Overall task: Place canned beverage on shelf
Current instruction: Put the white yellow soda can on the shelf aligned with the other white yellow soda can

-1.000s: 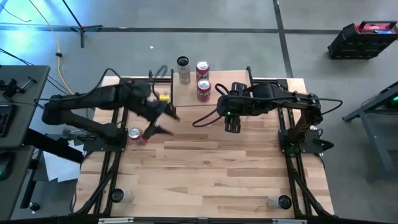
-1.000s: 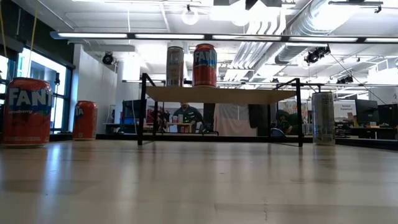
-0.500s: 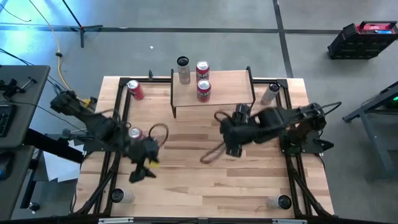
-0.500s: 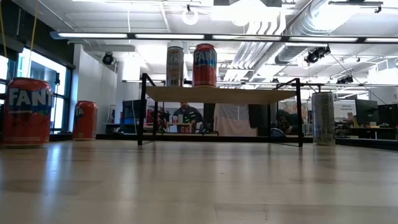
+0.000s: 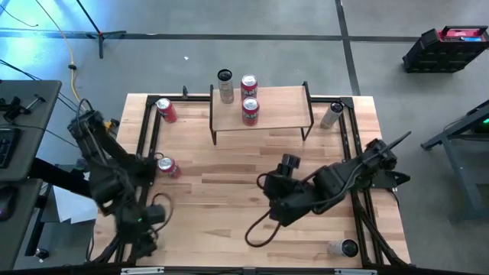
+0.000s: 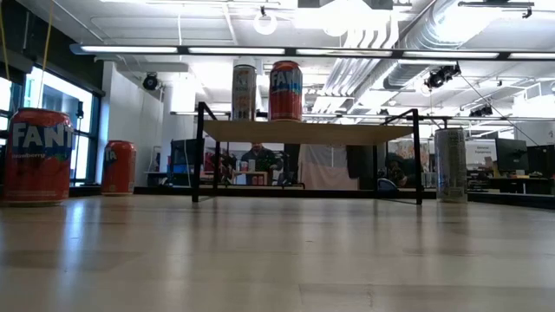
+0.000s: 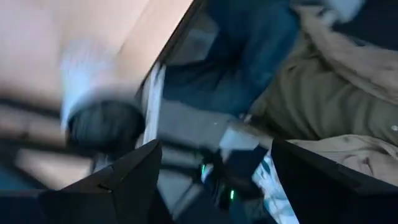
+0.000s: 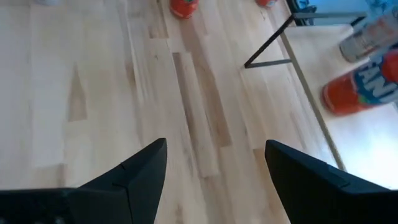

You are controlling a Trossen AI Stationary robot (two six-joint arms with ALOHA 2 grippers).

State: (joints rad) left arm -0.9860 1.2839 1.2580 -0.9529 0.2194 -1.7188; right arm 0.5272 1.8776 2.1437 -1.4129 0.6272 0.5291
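The tabletop (image 5: 229,221) is a big wooden top with black rails along its left and right edges. Most of the middle and the near part is bare wood, so there is lots of room to move there.

The shelf (image 5: 263,113) stands at the far edge, in the middle. Two red cans stand on its plank. In the low view a silver can (image 6: 244,91) and a red can show on top of the plank, with open space under it between the thin black legs.

The left gripper (image 5: 145,229) is down at the near left corner, past the left rail, with its arm folded up by the edge. In the left wrist view its two dark fingers (image 7: 118,180) are wide apart with nothing between them.

The right gripper (image 5: 279,210) is high over the tabletop, near the middle and a bit to the right. Its arm stretches in from the right side and a black cable (image 5: 263,225) loops under it. Its fingers (image 8: 134,171) are apart and hold nothing; only bare wood shows between them.

Another red can (image 5: 165,110) stands at the far left corner. A red can (image 5: 168,166) stands by the left rail, close to the left arm. A silver can (image 5: 331,114) stands just right of the shelf.
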